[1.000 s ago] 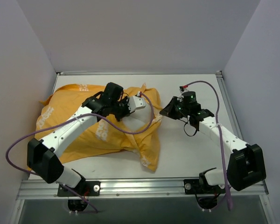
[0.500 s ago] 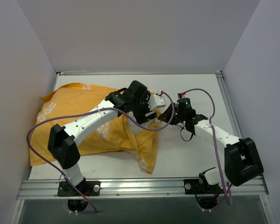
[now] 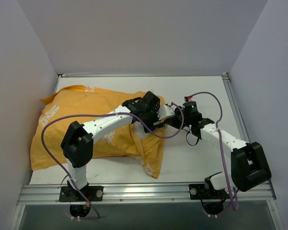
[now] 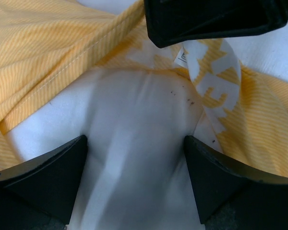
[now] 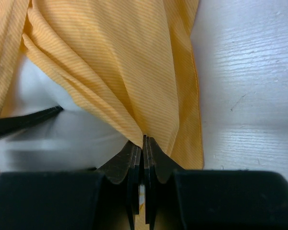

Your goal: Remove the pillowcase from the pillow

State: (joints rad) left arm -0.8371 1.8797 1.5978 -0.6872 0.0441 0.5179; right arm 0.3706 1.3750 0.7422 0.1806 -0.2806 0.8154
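Note:
The orange-yellow pillowcase [image 3: 86, 115] lies bunched on the left half of the table. Its open end faces right, and a flap hangs toward the near edge. My left gripper [image 4: 134, 141] is open at that opening. Its two black fingers [image 4: 53, 177] stand either side of the exposed white pillow [image 4: 134, 105]. In the top view the left gripper [image 3: 164, 115] sits just left of the right gripper [image 3: 175, 119]. My right gripper [image 5: 144, 138] is shut on a fold of the pillowcase [image 5: 134, 57] at its edge. The white pillow [image 5: 62, 129] shows to its left.
The white table [image 3: 201, 91] stretches to the right of the fabric. Grey walls close in the left, back and right sides. A purple cable loops from each arm. The right gripper's black body [image 4: 206, 19] fills the top of the left wrist view.
My left arm swung right from on top of the pillowcase to its opening, and its gripper opened. My right gripper moved down at the pillowcase edge and stayed shut.

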